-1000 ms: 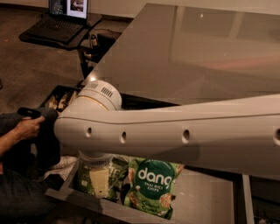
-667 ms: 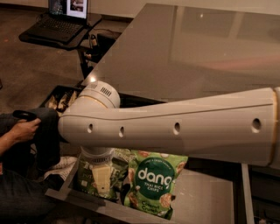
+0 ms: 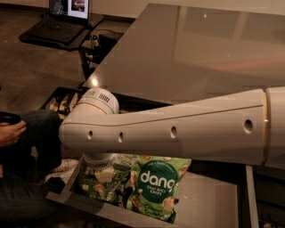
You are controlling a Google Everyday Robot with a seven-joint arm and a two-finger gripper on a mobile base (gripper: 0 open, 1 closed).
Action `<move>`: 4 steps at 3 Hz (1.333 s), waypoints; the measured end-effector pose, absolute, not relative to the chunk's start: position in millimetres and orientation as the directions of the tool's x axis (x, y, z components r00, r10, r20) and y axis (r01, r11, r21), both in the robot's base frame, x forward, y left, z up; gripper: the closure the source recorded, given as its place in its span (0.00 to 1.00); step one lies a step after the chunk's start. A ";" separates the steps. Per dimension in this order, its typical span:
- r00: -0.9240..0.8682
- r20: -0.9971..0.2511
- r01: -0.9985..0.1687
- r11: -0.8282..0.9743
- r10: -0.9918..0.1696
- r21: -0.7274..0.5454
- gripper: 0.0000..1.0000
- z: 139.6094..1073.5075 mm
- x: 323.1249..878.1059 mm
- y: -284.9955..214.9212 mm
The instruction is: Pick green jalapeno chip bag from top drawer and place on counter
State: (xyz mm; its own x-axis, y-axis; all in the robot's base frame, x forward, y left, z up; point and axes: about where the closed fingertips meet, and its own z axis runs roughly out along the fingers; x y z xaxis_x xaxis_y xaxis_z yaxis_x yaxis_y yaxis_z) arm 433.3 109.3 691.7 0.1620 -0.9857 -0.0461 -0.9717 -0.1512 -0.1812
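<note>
Item: end effector (image 3: 101, 171), inside top drawer (image 3: 213, 200), on or just above green jalapeno chip bag (image 3: 91, 185); open or closed cannot be told. Adjacent: dang bag (image 3: 158, 189), just beside. Handling: grip the jalapeno bag alone, lift clear of the rim, then move to bench (image 3: 187, 58).

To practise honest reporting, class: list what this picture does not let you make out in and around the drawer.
Camera view: hand, down in the top drawer, mostly hidden by the arm.
Camera view: green bag beneath the hand, its name covered by the hand.
Camera view: laptop, cut off by the top edge.
</note>
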 end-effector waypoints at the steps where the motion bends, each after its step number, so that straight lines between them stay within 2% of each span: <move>1: 0.162 -0.046 -0.972 -0.151 -0.986 -0.181 0.64 691.7 433.2 109.2; 2: 0.162 -0.046 -0.972 -0.151 -0.986 -0.181 0.88 691.7 433.2 109.2; 3: 0.157 -0.039 -0.972 -0.147 -0.987 -0.185 1.00 695.7 431.8 105.9; 4: 0.131 -0.040 -0.972 -0.120 -0.991 -0.203 1.00 717.8 423.7 92.2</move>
